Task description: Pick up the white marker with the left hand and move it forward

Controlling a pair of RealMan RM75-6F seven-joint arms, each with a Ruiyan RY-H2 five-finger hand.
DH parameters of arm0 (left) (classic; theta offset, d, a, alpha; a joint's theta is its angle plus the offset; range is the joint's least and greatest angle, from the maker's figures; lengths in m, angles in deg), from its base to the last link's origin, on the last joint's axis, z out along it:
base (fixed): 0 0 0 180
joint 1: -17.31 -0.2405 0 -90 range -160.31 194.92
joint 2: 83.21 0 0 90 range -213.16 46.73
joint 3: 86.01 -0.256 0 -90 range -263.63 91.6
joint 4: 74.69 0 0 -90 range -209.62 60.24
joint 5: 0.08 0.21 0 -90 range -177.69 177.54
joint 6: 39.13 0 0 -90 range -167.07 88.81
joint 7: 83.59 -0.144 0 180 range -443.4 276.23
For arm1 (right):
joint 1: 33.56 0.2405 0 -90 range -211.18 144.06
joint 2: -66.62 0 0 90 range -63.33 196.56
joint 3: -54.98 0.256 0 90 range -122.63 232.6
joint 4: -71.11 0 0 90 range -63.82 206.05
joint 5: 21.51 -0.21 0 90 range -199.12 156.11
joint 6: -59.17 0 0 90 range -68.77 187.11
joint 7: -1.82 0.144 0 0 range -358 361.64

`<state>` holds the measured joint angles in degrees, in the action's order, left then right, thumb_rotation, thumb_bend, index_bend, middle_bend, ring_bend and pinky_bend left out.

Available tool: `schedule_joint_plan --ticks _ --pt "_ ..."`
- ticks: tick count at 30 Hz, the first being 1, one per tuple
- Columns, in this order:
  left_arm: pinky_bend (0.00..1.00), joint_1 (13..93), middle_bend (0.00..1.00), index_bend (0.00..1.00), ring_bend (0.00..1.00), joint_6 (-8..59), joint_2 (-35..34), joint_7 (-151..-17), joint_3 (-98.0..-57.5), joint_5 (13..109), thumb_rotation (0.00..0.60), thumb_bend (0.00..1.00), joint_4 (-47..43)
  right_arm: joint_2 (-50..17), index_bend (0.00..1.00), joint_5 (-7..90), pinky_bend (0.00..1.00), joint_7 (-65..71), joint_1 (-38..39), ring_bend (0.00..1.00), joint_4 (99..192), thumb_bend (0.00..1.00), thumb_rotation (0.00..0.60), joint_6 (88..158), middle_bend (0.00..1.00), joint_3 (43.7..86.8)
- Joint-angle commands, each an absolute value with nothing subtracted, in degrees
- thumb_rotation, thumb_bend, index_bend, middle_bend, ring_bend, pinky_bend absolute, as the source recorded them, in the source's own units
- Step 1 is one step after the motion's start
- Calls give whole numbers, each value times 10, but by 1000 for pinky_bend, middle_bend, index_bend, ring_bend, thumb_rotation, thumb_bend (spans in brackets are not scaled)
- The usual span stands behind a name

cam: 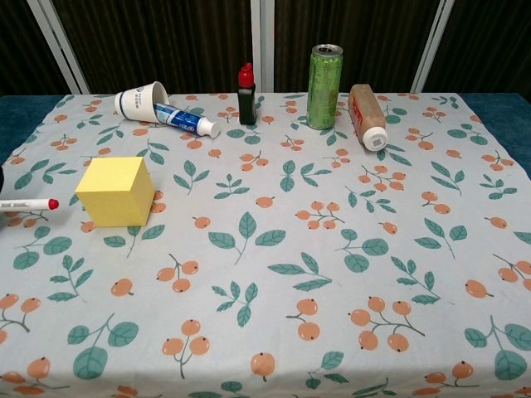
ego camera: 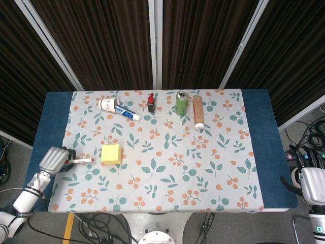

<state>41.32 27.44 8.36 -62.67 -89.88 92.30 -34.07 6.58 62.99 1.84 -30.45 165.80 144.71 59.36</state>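
Fingers of the left hand [ego camera: 53, 159] wrap the white marker [ego camera: 79, 161], its red cap pointing toward the yellow block [ego camera: 111, 153] just beside it. Right hand [ego camera: 311, 185] sits off the table's [ego camera: 261, 132] right edge; its fingers are spread open.

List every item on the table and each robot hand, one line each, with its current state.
White marker: held by the left robot hand, red cap toward the block.
Yellow block: resting flat.
Paper cup: on its side.
Toothpaste tube: lying down.
Green can: upright.
Brown bottle: lying down.
Red-capped bottle: upright.
Right robot hand: open, off the table's right edge.
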Motion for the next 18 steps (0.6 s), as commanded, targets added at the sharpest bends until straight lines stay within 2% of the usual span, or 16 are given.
schedule_joint_plan --ticks 1,8,18 --pt "628 428 702 695 532 261 98 -616 -897 925 600 451 -359 66 74 629 42 18 -305 27 1659 129 600 1447 227 594" --pt "628 456 703 695 532 260 111 -610 -891 932 600 451 -355 68 74 628 42 21 -305 27 1659 129 600 1447 226 594" --pt "628 502 703 695 532 228 119 -644 -875 927 600 452 -293 68 74 625 42 36 -306 27 1648 128 600 1442 227 593"
